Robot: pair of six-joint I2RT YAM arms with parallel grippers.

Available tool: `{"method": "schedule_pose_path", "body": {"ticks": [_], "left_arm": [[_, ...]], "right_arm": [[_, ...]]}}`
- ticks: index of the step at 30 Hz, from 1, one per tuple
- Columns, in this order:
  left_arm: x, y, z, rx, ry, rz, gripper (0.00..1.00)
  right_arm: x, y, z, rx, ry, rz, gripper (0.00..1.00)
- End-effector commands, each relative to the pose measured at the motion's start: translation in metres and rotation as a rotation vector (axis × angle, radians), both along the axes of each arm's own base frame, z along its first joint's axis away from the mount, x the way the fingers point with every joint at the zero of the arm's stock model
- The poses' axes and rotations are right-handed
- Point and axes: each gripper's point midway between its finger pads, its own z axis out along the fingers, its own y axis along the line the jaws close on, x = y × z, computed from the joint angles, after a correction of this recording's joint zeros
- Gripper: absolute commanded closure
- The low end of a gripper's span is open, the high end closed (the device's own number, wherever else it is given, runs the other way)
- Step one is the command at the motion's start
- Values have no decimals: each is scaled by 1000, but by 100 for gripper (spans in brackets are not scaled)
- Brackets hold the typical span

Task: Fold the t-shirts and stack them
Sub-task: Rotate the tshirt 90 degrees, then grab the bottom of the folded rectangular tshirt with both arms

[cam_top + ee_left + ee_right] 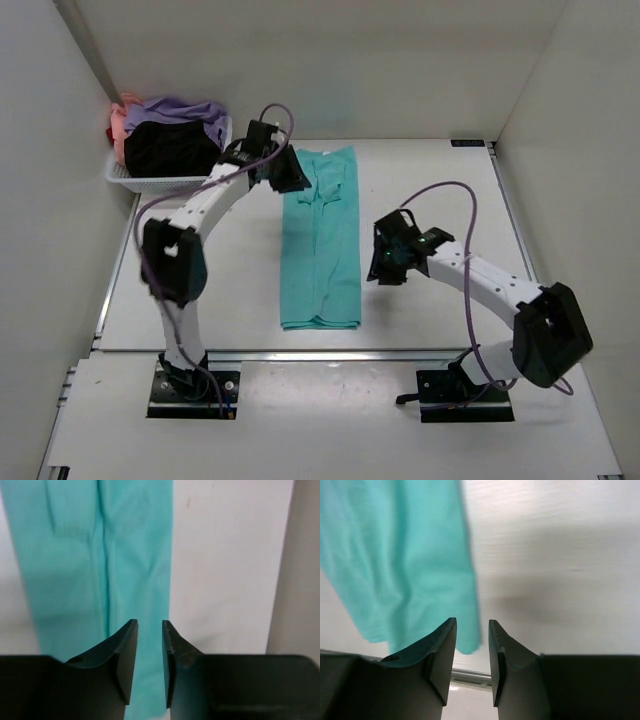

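Left arm [200, 215] arches far out beyond the bases [190, 388], fingers [127, 660] a narrow crack apart, empty. Right arm [480, 280] crooks low, nearer the bases, its fingers [442, 655] likewise slightly parted.

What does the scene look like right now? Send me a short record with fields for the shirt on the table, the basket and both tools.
shirt on table: teal shirt, folded lengthwise into a long strip, lying flat between the arms
basket: white basket in the far left corner, holding a black shirt, purple shirt and pink shirt, all bunched up
left tool: open, empty, over the strip's far left edge
right tool: open, empty, off the strip's right edge, not touching
folded stack: none visible
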Motion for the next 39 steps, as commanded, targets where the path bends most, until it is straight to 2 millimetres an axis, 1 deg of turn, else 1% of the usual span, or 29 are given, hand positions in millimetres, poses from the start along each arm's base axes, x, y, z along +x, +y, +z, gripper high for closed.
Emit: {"method": "schedule_pose_path", "body": {"ticks": [1, 2, 3, 4, 5, 6, 7, 8, 9, 10, 11, 13, 15, 16, 17, 18, 21, 23, 25, 27, 29, 30, 31, 33, 34, 35, 36, 37, 39], "left_arm": [[-92, 34, -15, 145, 52, -61, 61], [-125, 45, -32, 192, 90, -69, 61], [-152, 55, -60, 232, 156, -82, 58], [-166, 59, -56, 238, 142, -82, 57], [-193, 64, -71, 245, 180, -99, 56], [-214, 73, -90, 269, 232, -101, 55], [-221, 73, -88, 257, 216, -89, 54], [-234, 75, -94, 252, 217, -87, 54], [-248, 79, -107, 255, 257, -81, 53], [-255, 81, -112, 246, 267, -64, 51], [-259, 76, -112, 227, 268, -62, 49], [-270, 74, -122, 217, 298, -67, 49], [-275, 68, -125, 198, 301, -72, 48], [-280, 68, -131, 193, 328, -64, 48], [-280, 65, -132, 176, 329, -58, 47], [-284, 61, -133, 165, 327, -68, 47], [-289, 61, -138, 155, 341, -56, 45], [-294, 60, -142, 145, 360, -51, 44], [-294, 61, -144, 135, 362, -41, 44], [-302, 61, -148, 140, 384, -49, 44], [-304, 60, -148, 144, 373, -59, 46], [-307, 60, -151, 141, 383, -55, 53], [-308, 60, -153, 141, 390, -48, 58], [-313, 60, -158, 147, 403, -51, 78], [-316, 62, -160, 152, 416, -52, 84], [-320, 63, -163, 160, 428, -57, 92], [-328, 65, -167, 180, 437, -80, 100], [-333, 67, -167, 187, 451, -82, 100], [-345, 72, -167, 204, 469, -104, 100]], "right_arm": [[-26, -26, -15, 2, 55, 39, 70], [-30, -27, -17, 17, 52, 49, 69], [-32, -27, -18, 38, 58, 57, 68], [-35, -28, -21, 27, 64, 60, 65], [-41, -29, -26, 25, 72, 75, 64], [-42, -26, -27, 36, 71, 81, 63], [-44, -21, -26, 49, 68, 96, 63], [-47, -15, -27, 75, 70, 100, 63], [-53, -13, -36, 89, 97, 104, 61], [-50, -4, -33, 135, 84, 106, 61], [-56, -5, -40, 135, 109, 100, 59], [-59, 1, -46, 163, 113, 107, 57], [-64, 6, -52, 171, 127, 127, 56], [-62, 9, -54, 172, 133, 125, 56], [-65, 10, -57, 166, 147, 139, 56], [-64, 14, -55, 174, 143, 150, 56], [-63, 21, -58, 181, 148, 162, 55], [-63, 26, -61, 191, 157, 171, 50], [-66, 30, -64, 186, 170, 194, 51], [-71, 31, -70, 174, 194, 208, 51], [-78, 32, -71, 180, 216, 219, 51], [-79, 33, -74, 178, 220, 223, 57], [-79, 32, -74, 178, 224, 222, 61], [-86, 31, -77, 174, 243, 226, 76], [-87, 28, -78, 177, 251, 219, 83], [-90, 26, -78, 183, 250, 220, 95], [-94, 28, -76, 194, 258, 231, 100], [-99, 24, -78, 188, 266, 238, 99], [-109, 21, -74, 202, 290, 255, 100]]}}
